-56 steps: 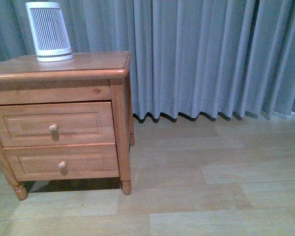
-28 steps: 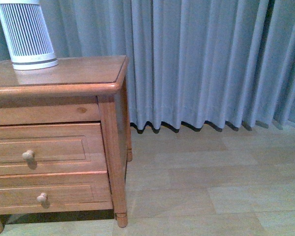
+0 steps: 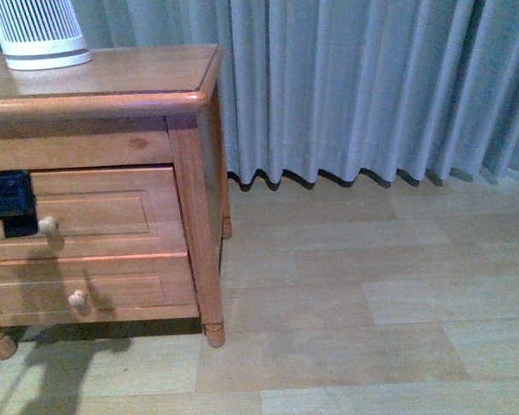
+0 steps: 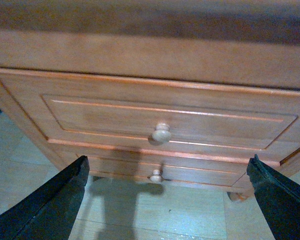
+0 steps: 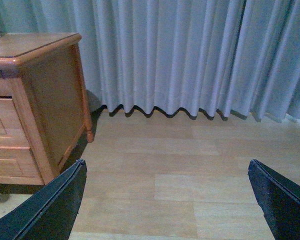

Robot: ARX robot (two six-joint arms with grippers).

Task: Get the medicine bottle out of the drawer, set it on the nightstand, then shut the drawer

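Floor: pale wood-look planks (image 3: 355,303) run under and ahead of both grippers. We see the nightstand's shadow lying on them near its feet.
Curtain: a grey-blue pleated curtain (image 3: 355,86) hangs down to the floor, straight ahead of the right gripper (image 5: 166,162).
Nightstand: the honey-brown nightstand (image 3: 95,86) stands on small turned feet directly in front of the left gripper (image 4: 169,159). Its glossy top has a rounded edge and sits above that gripper.
Appliance: a white slatted appliance (image 3: 36,33) stands on the top, higher than the left gripper and partly cut off by the frame.
Drawer: the taller upper drawer (image 4: 170,117) is shut, its framed front facing the left gripper. Its round knob (image 4: 161,134) lies ahead of the gap between the two fingers.
Lower drawer: the shallower drawer (image 3: 95,290) sits below the gripper's level, also shut, with its own knob (image 3: 76,300).
Bottle: we find the medicine bottle in no view. With both drawers shut, we cannot tell where it is.
Left gripper: its dark fingers (image 4: 50,205) are spread wide and hold nothing. From the front we see its black body just beside the upper knob, level with the drawer front. We see no contact with the knob.
Right gripper: its fingers (image 5: 280,200) are also spread wide and empty. It hangs over bare floor, aimed at the curtain, with the nightstand's side panel well off to one side.
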